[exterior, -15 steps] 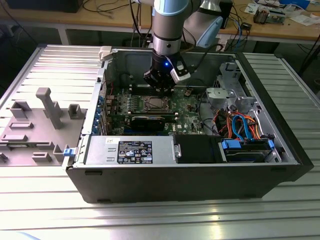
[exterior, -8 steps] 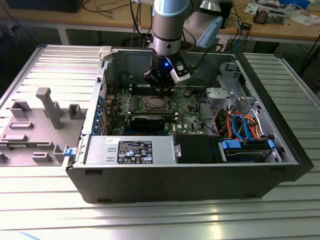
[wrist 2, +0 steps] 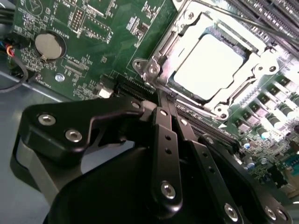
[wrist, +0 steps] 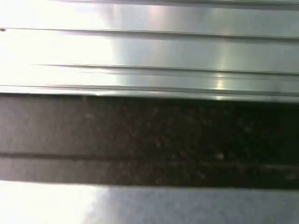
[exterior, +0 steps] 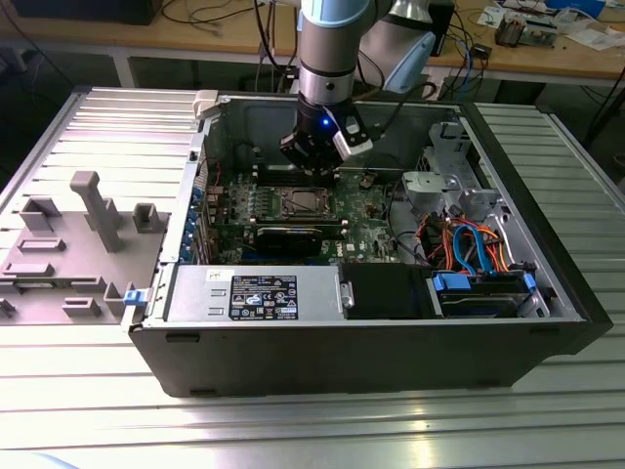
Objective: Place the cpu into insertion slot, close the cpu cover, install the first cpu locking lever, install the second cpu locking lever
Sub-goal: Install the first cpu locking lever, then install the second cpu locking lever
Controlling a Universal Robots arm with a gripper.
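Observation:
The cpu (wrist 2: 208, 67) lies flat in the insertion slot (exterior: 308, 203) on the green motherboard (wrist 2: 117, 42), its pale metal top showing. The cpu cover (wrist 2: 170, 46), a silver frame with a square window, lies down around the chip. A thin metal lever rod (wrist 2: 261, 23) runs along the socket's far side. My gripper (wrist 2: 164, 99) hangs just beside the socket's near edge, its black fingers (wrist 2: 164, 140) pressed together and holding nothing. In the exterior view the gripper (exterior: 311, 161) hovers inside the open computer case, just behind the socket.
A coin battery (wrist 2: 48, 45) and a long black card slot (wrist 2: 135, 88) lie near the gripper. The power supply (exterior: 254, 293) is at the case front, with drive bays and coloured cables (exterior: 469, 244) at the exterior view's right. A grey fixture (exterior: 88, 215) stands on the ribbed table.

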